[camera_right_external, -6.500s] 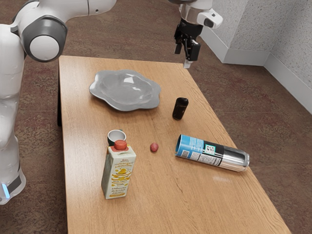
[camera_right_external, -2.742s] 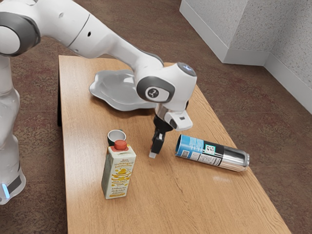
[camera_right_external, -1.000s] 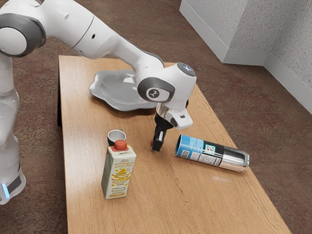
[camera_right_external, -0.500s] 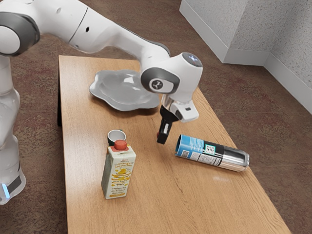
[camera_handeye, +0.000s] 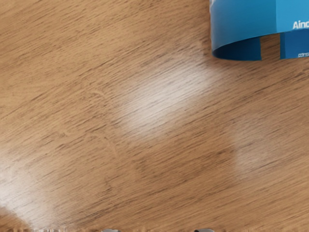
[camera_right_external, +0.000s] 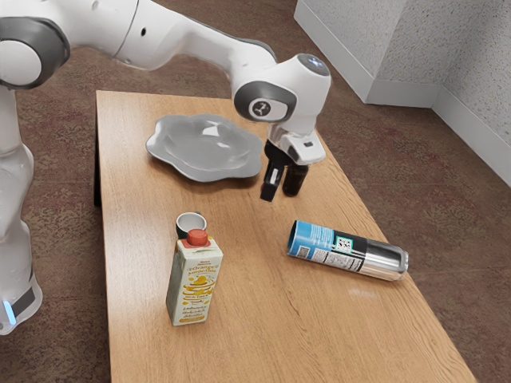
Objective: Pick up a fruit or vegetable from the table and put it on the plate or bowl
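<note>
Wooden worktop, light oak-ish grain running lengthwise, with a couple of soft pale glare patches on it up close. Floor all round is mottled reddish-brown carpet. Far right there's a corner where two grey speckled walls meet, with a white baseboard along the bottom. Lighting's even, shadows pretty faint.

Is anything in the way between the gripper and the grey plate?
Nothing visible. The gripper hangs above the table just off the plate rim on the exterior view's right, with bare wood between them. The dark bottle stands on the gripper's far side from the plate.
</note>
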### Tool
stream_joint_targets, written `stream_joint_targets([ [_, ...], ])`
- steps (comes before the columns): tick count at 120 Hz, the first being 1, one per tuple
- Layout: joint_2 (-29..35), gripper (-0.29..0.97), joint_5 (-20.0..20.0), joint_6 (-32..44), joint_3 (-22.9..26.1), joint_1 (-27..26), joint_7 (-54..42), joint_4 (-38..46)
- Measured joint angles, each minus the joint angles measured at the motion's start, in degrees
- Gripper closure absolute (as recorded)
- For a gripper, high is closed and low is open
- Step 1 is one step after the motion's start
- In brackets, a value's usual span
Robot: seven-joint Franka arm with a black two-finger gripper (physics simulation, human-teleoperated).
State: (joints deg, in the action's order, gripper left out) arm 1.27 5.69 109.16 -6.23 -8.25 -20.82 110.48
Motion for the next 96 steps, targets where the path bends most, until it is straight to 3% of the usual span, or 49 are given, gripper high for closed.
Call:
stream_joint_targets([
  [28,-0.93,0.53,0.07,-1.84,-5.3,2.62,-5.3,-3.67],
  [56,1.66,0.52,0.1,-3.31,-9.46,5.0,-9.92,-1.49],
  [75,4.24,0.53,0.27,-3.39,-13.25,1.17,-12.33,1.8],
  [96,4.88,0.53,1.02,-3.29,-16.18,1.85,-14.67,2.29],
])
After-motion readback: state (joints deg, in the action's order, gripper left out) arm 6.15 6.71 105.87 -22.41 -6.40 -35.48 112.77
